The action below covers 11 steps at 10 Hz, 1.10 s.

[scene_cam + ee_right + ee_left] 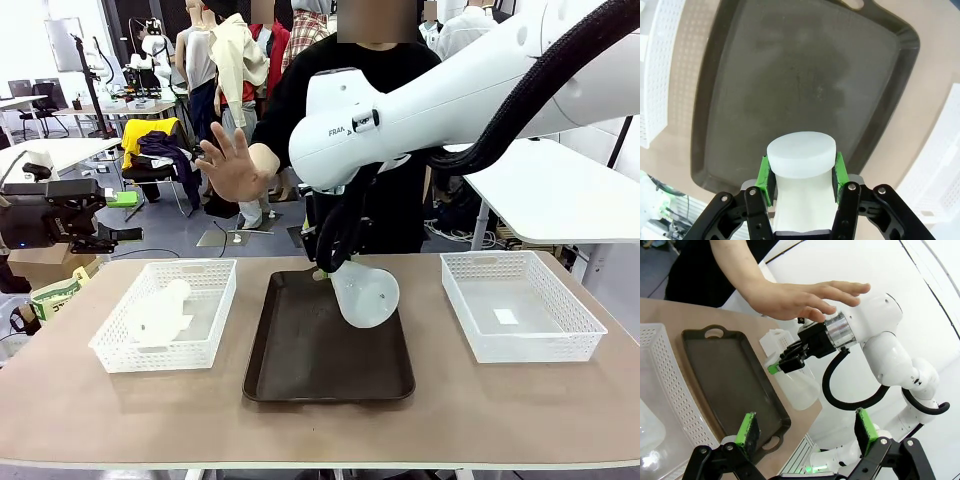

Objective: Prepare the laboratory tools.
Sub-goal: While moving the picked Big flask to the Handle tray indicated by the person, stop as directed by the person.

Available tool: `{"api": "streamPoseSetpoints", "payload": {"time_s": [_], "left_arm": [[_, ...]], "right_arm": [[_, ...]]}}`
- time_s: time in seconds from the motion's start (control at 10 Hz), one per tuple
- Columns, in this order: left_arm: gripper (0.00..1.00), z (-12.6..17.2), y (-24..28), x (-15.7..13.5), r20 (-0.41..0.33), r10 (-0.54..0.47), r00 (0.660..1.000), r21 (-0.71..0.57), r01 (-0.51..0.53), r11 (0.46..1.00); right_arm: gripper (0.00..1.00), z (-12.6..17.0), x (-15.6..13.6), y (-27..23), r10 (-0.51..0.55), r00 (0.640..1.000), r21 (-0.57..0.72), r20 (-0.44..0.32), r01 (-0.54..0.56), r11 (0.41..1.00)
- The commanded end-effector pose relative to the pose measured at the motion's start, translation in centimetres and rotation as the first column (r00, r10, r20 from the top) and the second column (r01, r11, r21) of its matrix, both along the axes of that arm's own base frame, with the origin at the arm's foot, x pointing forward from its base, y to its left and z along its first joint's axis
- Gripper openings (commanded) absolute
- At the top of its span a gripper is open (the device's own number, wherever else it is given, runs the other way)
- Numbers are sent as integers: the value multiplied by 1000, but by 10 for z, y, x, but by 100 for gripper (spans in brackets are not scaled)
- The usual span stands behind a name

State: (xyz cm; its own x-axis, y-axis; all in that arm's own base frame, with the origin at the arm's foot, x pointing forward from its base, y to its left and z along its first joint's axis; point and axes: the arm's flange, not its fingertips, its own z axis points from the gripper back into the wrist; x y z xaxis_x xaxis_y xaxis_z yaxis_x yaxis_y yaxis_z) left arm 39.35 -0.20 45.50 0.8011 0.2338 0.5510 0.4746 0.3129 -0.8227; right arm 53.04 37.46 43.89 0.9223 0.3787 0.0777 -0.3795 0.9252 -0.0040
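One translucent frosted-white conical flask (366,293) hangs tilted over dark brown tray (300,360); right fingers (763,176) grasp its neck; left fingers (748,428) released.

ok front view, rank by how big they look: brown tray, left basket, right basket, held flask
1. brown tray, largest
2. left basket and right basket: look about alike, not ranked
3. held flask, smallest

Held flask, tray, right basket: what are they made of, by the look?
Flask: milky, frosted, no sharp glints; likely plastic, maybe frosted glass. Tray: dark brown, low sheen, moulded handle cutouts; probably plastic. Right basket: white moulded lattice walls; plastic, most likely.
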Motion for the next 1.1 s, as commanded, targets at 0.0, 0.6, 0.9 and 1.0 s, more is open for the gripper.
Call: {"api": "streamPoseSetpoints", "payload": {"time_s": [0.0, 0.6, 0.9, 1.0], "left_arm": [[100, 0, -1, 1, -9, 10, 1000, -4, -10, 1000], [100, 0, -1, 1, -9, 10, 1000, -4, -10, 1000], [100, 0, -1, 1, -9, 10, 1000, -4, -10, 1000], [100, 0, -1, 1, -9, 10, 1000, -4, -10, 1000]], "right_arm": [[0, 6, 2, -5, -54, 998, 18, 14, 53, 998], [0, 0, 0, 0, 0, 1000, 0, 0, 0, 1000], [0, 0, 0, 0, 0, 1000, 0, 0, 0, 1000], [0, 0, 0, 0, 0, 1000, 0, 0, 0, 1000]]}}
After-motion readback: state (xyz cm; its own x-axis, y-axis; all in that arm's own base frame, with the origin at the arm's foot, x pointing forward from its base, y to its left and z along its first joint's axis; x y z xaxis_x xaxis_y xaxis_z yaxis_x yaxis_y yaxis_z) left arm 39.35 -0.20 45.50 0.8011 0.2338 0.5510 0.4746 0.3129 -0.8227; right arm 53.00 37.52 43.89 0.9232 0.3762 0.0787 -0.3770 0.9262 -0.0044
